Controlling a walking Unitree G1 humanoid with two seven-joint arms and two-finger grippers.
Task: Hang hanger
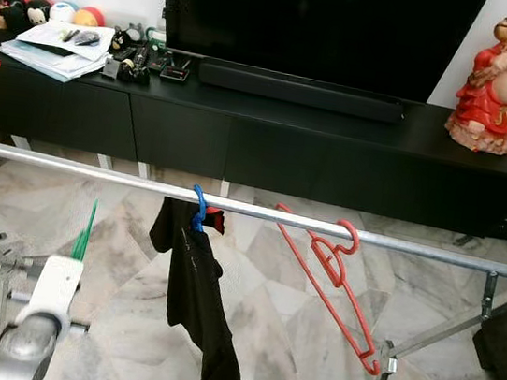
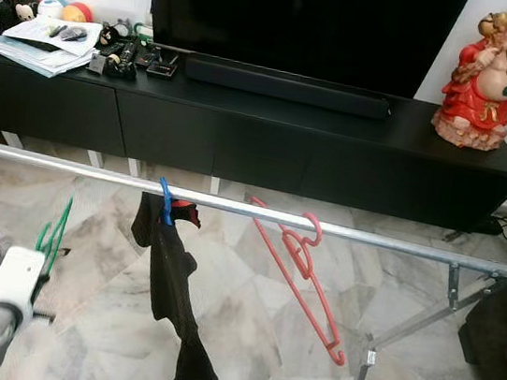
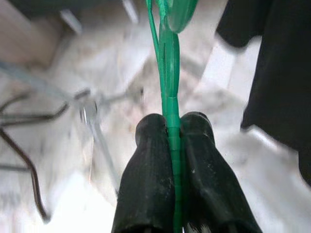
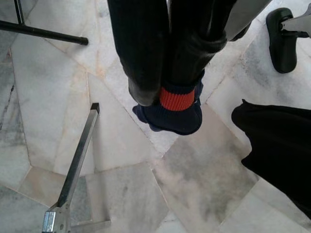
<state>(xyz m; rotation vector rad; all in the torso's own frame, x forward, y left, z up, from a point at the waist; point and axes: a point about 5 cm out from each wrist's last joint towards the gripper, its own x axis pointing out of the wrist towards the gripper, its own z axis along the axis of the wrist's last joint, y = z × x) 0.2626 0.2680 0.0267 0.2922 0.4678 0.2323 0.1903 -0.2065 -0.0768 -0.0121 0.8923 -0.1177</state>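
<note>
I have the left tool (image 3: pixel 172 145) pressed together on the thin bar of the green hanger (image 3: pixel 169 92), low on my left and below the metal rail (image 1: pixel 96 170) of the drying rack. To hang it well, I judge I must raise the hook above the rail, in the bare stretch left of the blue hanger (image 1: pixel 197 209) carrying the black garment (image 1: pixel 195 305), turn the hook's mouth down over the tube, then lower until it bears before letting go. The red hanger (image 1: pixel 336 277) already hangs further right, so I'd keep away from it.

The left wrist view shows the pinch itself, both fingers (image 3: pixel 148 179) touching the green bar; the head views give only the hanger's tip against the floor. In the right wrist view the right tool (image 4: pixel 167 85) hangs low over the marble floor (image 4: pixel 121 141), fingers together, with a dark blue and red piece at their tips that I cannot identify.
</note>
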